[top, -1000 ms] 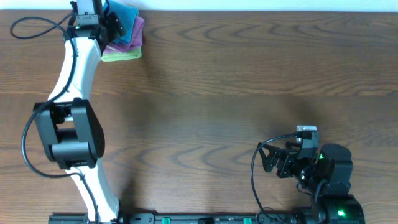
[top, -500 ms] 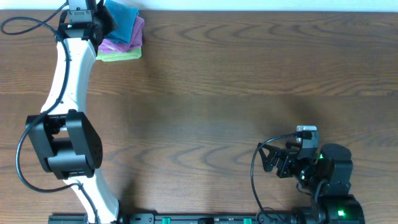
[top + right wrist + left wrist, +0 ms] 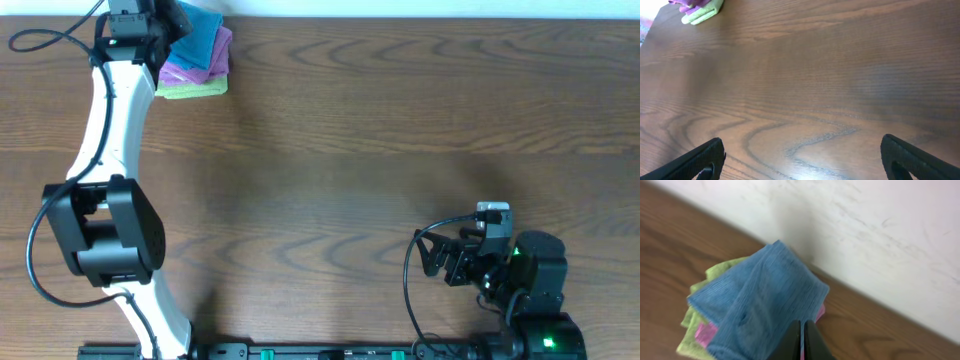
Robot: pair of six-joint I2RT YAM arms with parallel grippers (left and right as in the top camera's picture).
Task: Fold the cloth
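A stack of folded cloths lies at the table's far left corner: a blue cloth [image 3: 200, 35] on top, a purple-pink one [image 3: 190, 72] under it and a green one [image 3: 195, 90] at the bottom. My left gripper [image 3: 168, 20] reaches over the stack. In the left wrist view its fingers [image 3: 803, 324] are pressed together on the near edge of the blue cloth [image 3: 760, 295], with pink [image 3: 705, 334] and green [image 3: 692, 340] layers peeking out on the left. My right gripper [image 3: 437, 258] rests near the front right, open wide over bare wood [image 3: 802, 150].
A white wall [image 3: 865, 230] rises right behind the stack at the table's back edge. The brown wooden table [image 3: 380, 150] stretches between the arms. The right wrist view shows the stack [image 3: 700, 12] far off at its top left.
The left gripper's jaws have closed from wide open to shut at the blue cloth's edge, and the left arm shifted slightly left. The right arm has stayed still.
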